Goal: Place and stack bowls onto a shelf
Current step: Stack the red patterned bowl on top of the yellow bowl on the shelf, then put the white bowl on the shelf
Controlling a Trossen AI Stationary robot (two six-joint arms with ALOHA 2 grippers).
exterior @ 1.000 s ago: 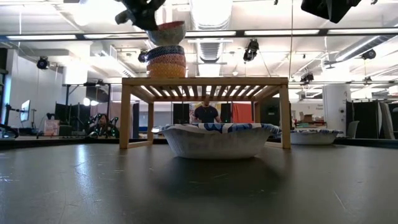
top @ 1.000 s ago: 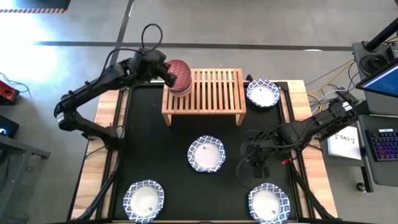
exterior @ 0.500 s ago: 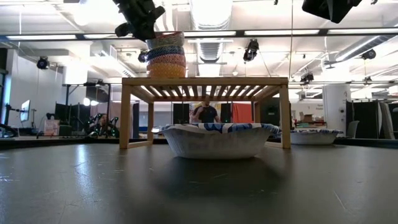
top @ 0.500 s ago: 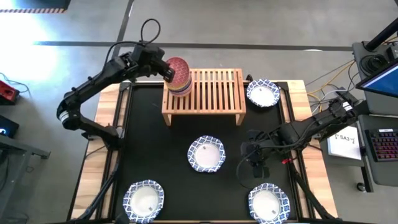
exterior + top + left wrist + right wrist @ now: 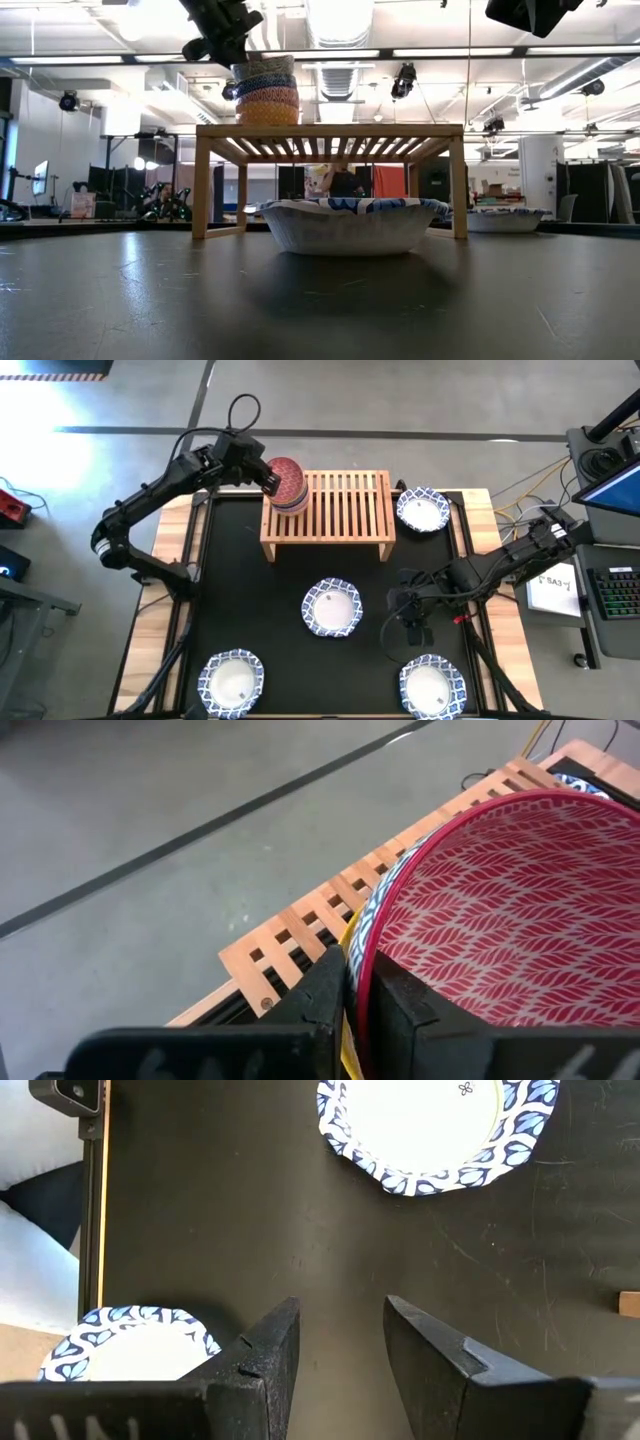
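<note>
The worktop (image 5: 250,580) carries a black mat, and toward twelve o'clock on it stands the shelf (image 5: 340,510), a light-wood rack with a slatted top on two side legs. Four wide white bowls with blue-patterned rims rest on the mat: the first (image 5: 421,510) just beside the shelf's three o'clock end, the second (image 5: 332,607) at the centre, the third (image 5: 231,683) at seven o'clock, and the fourth (image 5: 433,689) at five o'clock. At the shelf's nine o'clock end sits a stack of small bowls (image 5: 266,92), nested upright on the slats, with yellow at the base, blue bands above and the red bowl (image 5: 288,473) uppermost. The left gripper (image 5: 358,988) is at the stack's nine o'clock side, jaws drawn narrow and pinching the rim of the red bowl, one finger inside and one outside the wall. The right gripper (image 5: 340,1345) hovers over the mat between the central and five o'clock white bowls, jaws standing apart and holding nothing. In the low view a person (image 5: 340,182) shows in the room beyond the shelf.
</note>
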